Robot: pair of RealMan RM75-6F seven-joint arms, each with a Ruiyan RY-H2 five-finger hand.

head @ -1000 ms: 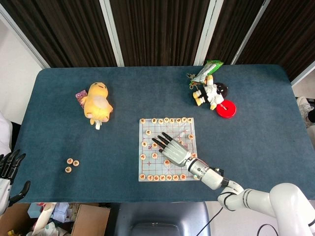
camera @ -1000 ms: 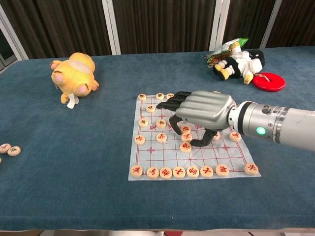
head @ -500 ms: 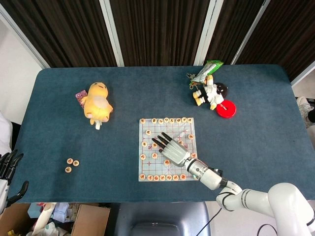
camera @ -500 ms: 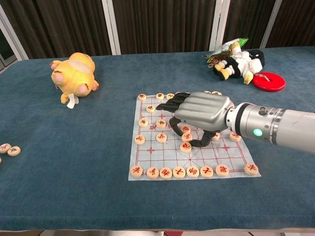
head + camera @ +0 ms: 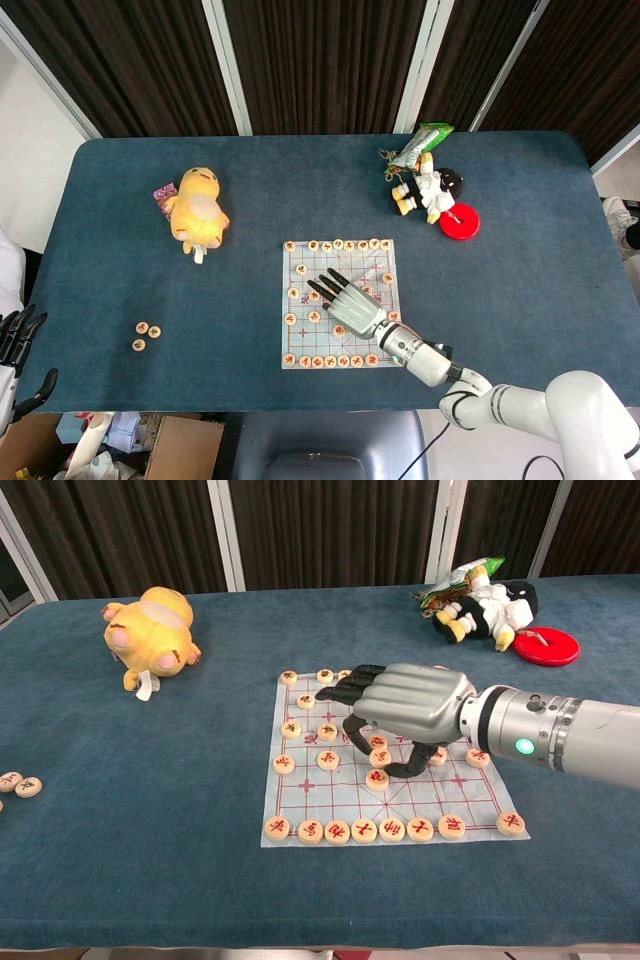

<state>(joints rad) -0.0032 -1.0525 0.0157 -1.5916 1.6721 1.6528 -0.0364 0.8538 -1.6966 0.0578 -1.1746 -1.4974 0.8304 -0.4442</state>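
A Chinese chess board sheet [image 5: 325,262] [image 5: 330,802] lies near the table's front, with round wooden pieces [image 5: 365,829] in rows along its edges and several scattered in the middle. My right hand [image 5: 346,303] [image 5: 405,708] hovers low over the board's centre, palm down, fingers apart and slightly curled. Its thumb reaches toward a piece [image 5: 377,778], and two more pieces lie under the fingers; nothing is gripped. My left hand [image 5: 15,340] hangs off the table's left front corner with fingers apart and holds nothing. Three loose pieces [image 5: 145,334] [image 5: 18,783] lie on the cloth nearest it.
A yellow plush toy [image 5: 198,210] [image 5: 150,632] lies at the left. At the back right sit a black and white doll [image 5: 430,188], a green snack bag [image 5: 420,140] and a red disc [image 5: 461,221] [image 5: 545,645]. Cardboard boxes [image 5: 150,445] stand below the front edge.
My right hand has barely moved over the board. My left hand has barely moved at the table's corner. No piece has moved.
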